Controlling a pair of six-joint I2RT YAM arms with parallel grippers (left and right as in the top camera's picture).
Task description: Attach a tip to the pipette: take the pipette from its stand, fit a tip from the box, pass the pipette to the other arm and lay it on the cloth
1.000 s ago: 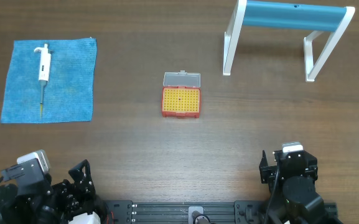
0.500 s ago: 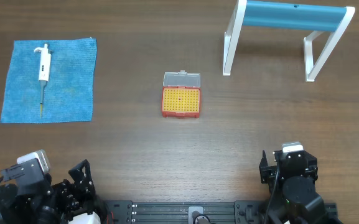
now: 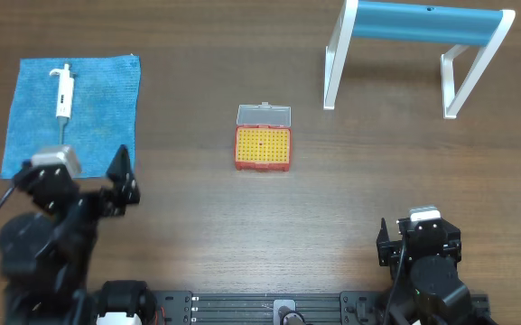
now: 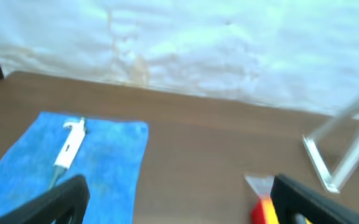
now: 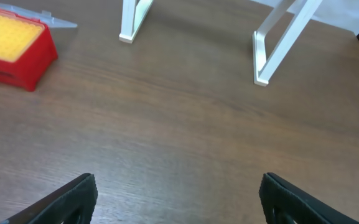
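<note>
Two grippers were both spread wide and neither held anything. The left gripper (image 4: pixel 180 183) had its fingers far apart, and between them its wrist view showed bare brown table (image 3: pixel 242 217), with the blue cloth (image 4: pixel 114 158) to one side and a corner of the red tip box (image 4: pixel 263 213) to the other. In the top view the left arm stood raised at the table's left, and its wrist covered the near edge of the cloth (image 3: pixel 97 117). The white pipette (image 3: pixel 62 93) lay flat on the cloth, lengthwise, toward the cloth's left side, with its hooked head at the far end; its lower shaft ran under the arm in the top view, so the tip end could not be judged. The wrist view showed the pipette (image 4: pixel 69 146) touching only the cloth. The tip box (image 3: pixel 263 147) sat near the middle of the table, well apart from the cloth, its clear lid (image 3: pixel 264 115) folded back on the far side and rows of yellow tips showing. The pipette stand (image 3: pixel 423 23), white legs under a blue top bar, stood at the far right corner with nothing hanging on it. The right gripper (image 5: pixel 178 183) rested low at the table's near right, its fingers apart over bare wood, facing the stand's legs (image 5: pixel 279 43) and the tip box (image 5: pixel 11 53).
</note>
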